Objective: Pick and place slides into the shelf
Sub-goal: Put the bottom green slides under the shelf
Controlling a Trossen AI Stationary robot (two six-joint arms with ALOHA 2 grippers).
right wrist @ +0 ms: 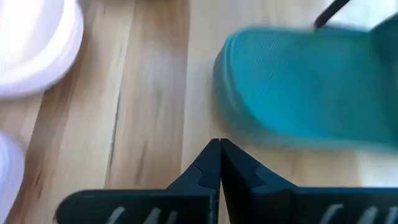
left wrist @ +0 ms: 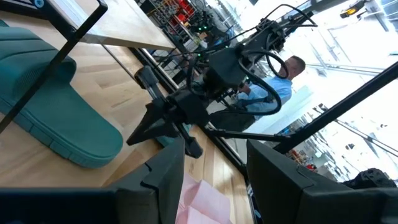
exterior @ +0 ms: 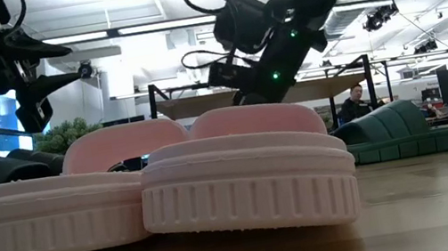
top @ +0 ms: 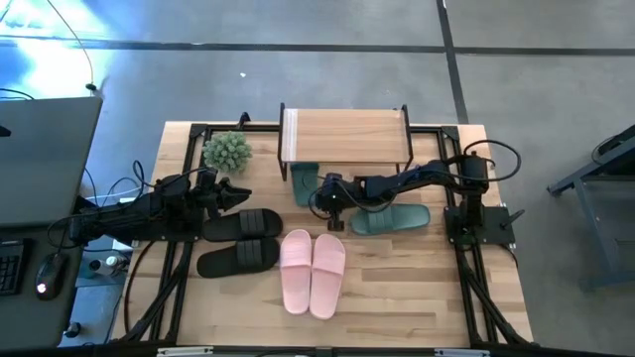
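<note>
Just beyond the right gripper (right wrist: 219, 163), fingers pressed together and empty, lies the dark green rubber slide sandal (right wrist: 311, 87); left gripper (top: 236, 195) spread above black slides (top: 241, 224).

One slide (top: 304, 182) lies under the shelf (top: 345, 136) behind the right tool (top: 331, 220); another slide (top: 391, 218) lies beside it.

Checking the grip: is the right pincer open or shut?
Shut and empty: in the right wrist view the right pincer's fingertips meet, nothing between them.
</note>
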